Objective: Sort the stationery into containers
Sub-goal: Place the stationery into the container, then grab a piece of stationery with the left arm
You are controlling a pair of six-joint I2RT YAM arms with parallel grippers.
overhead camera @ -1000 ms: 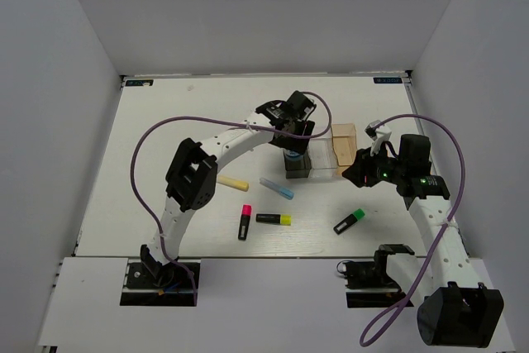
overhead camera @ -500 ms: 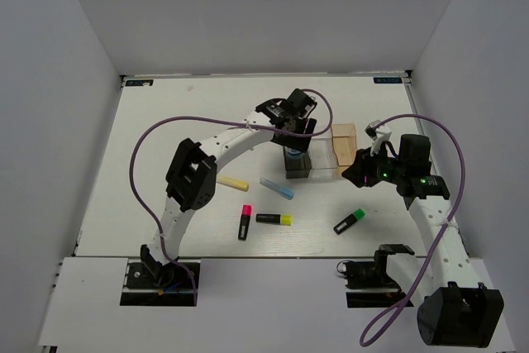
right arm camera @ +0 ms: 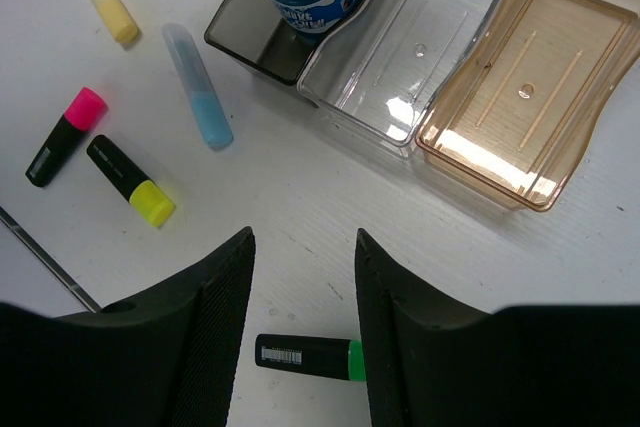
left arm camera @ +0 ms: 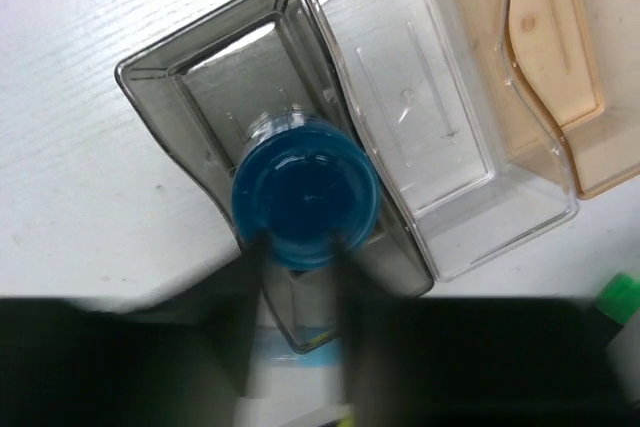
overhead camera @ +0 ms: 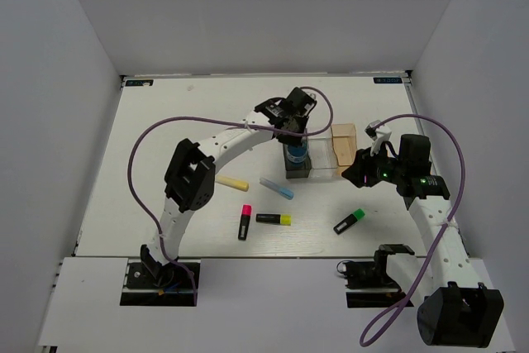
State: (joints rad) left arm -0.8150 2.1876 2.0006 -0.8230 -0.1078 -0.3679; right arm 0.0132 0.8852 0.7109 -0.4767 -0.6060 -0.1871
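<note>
The blue-capped bottle (left arm camera: 305, 197) stands upright in the dark grey bin (left arm camera: 165, 97). The left gripper's (left arm camera: 297, 247) blurred fingers are above it, nearly shut; they do not pinch it. The right gripper (right arm camera: 302, 239), near the bin, gapes empty.

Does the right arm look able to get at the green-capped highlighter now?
Probably yes: the green-capped highlighter lies flat, apart from other things, close to the open right gripper, nothing between them.
</note>
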